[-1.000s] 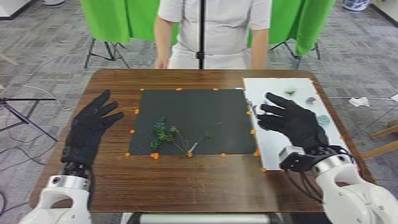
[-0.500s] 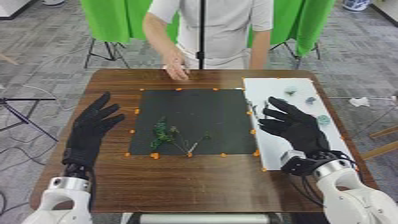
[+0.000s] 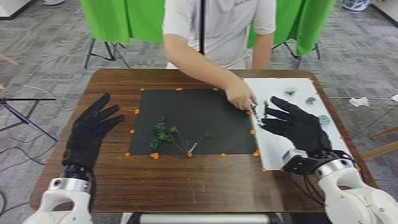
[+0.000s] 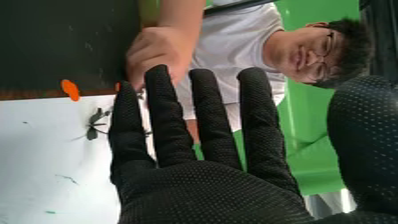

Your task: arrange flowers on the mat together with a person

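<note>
My left hand [image 3: 90, 125] is held over the table's left side, beside the dark mat [image 3: 200, 102], fingers extended. My right hand [image 3: 299, 127] hangs over the white board [image 3: 274, 90] with straight fingers and nothing in them; in the right wrist view the right hand [image 4: 213, 195] has its fingers spread. Green sprigs [image 3: 163, 132] and thin stems [image 3: 190, 147] lie on the mat's lower part. A person's hand [image 3: 239, 95] is at the border between mat and board, by a dark stem [image 3: 265, 107]. In the right wrist view a small dark sprig [image 4: 93, 124] lies on the board.
Small pale green pieces [image 3: 290, 92] lie on the white board's far part, and another [image 3: 323, 120] lies beside my right hand. Orange marks [image 3: 155, 156] line the mat's edges. The person's forearm [image 3: 202, 67] crosses the table's far edge.
The person's hand has come from beside the body, over the table's far edge, and across to the mat's right border. My right hand has shifted slightly; the left has barely moved.
</note>
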{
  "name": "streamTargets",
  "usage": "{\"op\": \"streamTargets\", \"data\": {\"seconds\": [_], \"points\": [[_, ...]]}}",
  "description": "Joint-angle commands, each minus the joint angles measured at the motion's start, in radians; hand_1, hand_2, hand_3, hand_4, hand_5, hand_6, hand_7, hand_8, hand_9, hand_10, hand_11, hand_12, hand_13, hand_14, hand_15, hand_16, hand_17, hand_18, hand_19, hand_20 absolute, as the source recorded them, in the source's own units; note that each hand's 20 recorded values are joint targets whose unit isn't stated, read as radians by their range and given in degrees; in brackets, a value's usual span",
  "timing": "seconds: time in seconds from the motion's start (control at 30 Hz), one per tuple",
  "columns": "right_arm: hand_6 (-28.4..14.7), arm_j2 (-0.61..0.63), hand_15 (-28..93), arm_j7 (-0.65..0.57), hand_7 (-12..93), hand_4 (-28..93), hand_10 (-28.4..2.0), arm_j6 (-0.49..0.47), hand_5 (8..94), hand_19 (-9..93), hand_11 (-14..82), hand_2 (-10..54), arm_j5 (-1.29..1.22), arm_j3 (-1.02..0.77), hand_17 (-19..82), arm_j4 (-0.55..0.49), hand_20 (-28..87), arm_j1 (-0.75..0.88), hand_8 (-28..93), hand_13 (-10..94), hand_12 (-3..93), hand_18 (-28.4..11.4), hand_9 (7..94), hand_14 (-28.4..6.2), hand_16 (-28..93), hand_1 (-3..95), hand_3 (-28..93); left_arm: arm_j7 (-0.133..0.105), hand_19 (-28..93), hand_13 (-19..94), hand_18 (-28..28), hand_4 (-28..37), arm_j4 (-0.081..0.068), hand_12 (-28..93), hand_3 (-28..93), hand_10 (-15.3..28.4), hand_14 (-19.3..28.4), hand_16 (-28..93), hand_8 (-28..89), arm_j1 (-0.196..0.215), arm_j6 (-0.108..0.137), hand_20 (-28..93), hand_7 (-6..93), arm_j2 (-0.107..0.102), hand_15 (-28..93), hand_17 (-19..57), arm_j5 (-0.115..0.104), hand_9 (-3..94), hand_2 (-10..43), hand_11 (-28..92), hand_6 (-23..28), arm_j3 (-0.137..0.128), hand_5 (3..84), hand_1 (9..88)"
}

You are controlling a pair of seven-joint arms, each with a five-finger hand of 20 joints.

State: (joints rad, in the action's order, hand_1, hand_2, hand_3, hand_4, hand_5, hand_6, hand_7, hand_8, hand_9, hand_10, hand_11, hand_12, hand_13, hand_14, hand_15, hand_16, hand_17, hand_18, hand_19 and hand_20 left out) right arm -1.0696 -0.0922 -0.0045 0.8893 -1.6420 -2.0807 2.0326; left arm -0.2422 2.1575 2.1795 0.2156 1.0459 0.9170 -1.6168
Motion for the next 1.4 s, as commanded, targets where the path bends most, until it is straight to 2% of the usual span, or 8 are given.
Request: {"op": "streamTargets", "data": {"seconds": [0.03,0.27,0.3,0.83,0.93,1.3,1.4], "points": [[3.9,0.006,21,0.023,15,-28,-12.7,0.002,42.1,46,5.8,4.6,0.004,-0.006,4,0.001,19,0.003,-12,34,14.2,-22.5,44.2,-17.9,19,18.2,79,0.002,44,25,25.5,-28.3,-0.008,10,78,15.6,24.0,-4,-9,0.008,-0.008,13,10.4,0.008,40,-9.6,-0.004,32.7,4.6,18,2.8,0.001,33.4,20.5],[3.8,0.007,21,0.025,15,-28,-12.6,0.006,42.3,46,5.9,4.5,0.002,-0.001,4,0.002,19,-0.003,-12,34,14.2,-22.6,44.3,-18.0,19,18.2,79,0.003,44,25,25.5,-28.3,-0.009,10,78,15.8,23.9,-4,-9,0.007,-0.007,13,10.5,0.009,40,-9.6,-0.004,32.8,4.5,19,3.0,-0.001,33.4,20.7],[3.8,0.007,21,0.023,15,-28,-12.6,0.008,42.3,46,5.9,4.4,-0.001,-0.001,4,0.001,19,-0.001,-12,34,14.2,-22.6,44.3,-17.9,19,18.2,79,0.009,44,25,25.5,-28.3,-0.009,10,78,15.8,23.9,-5,-9,0.005,-0.012,13,10.6,0.012,40,-9.6,-0.001,32.9,4.5,19,3.0,-0.003,33.4,20.7],[3.7,0.002,22,0.023,15,-28,-12.7,0.003,42.5,47,6.0,4.2,0.001,0.007,4,0.004,20,-0.006,-13,35,14.2,-22.5,44.6,-18.0,19,18.7,79,0.008,44,25,25.4,-28.3,-0.010,10,78,15.9,24.0,-5,-9,0.002,-0.011,13,10.7,0.012,40,-9.6,-0.002,33.0,4.5,19,3.3,-0.003,33.5,21.0],[3.7,-0.003,23,0.022,15,-28,-12.7,-0.002,42.6,47,6.0,4.2,0.006,0.005,4,0.004,20,-0.008,-12,35,14.2,-22.5,44.7,-18.0,19,18.9,79,0.001,44,25,25.4,-28.3,-0.008,10,78,15.9,24.0,-5,-9,0.004,-0.002,13,10.9,-0.001,40,-9.6,-0.010,33.0,4.5,19,3.3,0.002,33.6,21.0],[3.7,-0.004,23,0.021,15,-28,-12.6,0.001,42.7,47,6.1,4.0,0.013,0.004,4,0.000,20,-0.006,-12,36,14.3,-22.4,44.9,-18.0,18,18.9,80,0.005,44,25,25.4,-28.3,-0.008,10,79,16.0,24.1,-5,-9,0.004,-0.004,13,11.2,0.003,40,-9.6,-0.009,33.1,4.5,20,3.6,0.000,33.7,21.3],[3.7,-0.004,23,0.021,15,-28,-12.7,0.007,42.8,47,6.1,3.9,0.014,0.003,4,-0.001,20,-0.010,-12,36,14.3,-22.5,45.0,-18.1,18,19.0,80,-0.002,44,25,25.4,-28.3,-0.008,10,79,16.1,24.1,-5,-9,0.003,0.007,13,11.2,-0.011,40,-9.6,-0.019,33.0,4.4,20,3.6,0.006,33.7,21.3]]}}
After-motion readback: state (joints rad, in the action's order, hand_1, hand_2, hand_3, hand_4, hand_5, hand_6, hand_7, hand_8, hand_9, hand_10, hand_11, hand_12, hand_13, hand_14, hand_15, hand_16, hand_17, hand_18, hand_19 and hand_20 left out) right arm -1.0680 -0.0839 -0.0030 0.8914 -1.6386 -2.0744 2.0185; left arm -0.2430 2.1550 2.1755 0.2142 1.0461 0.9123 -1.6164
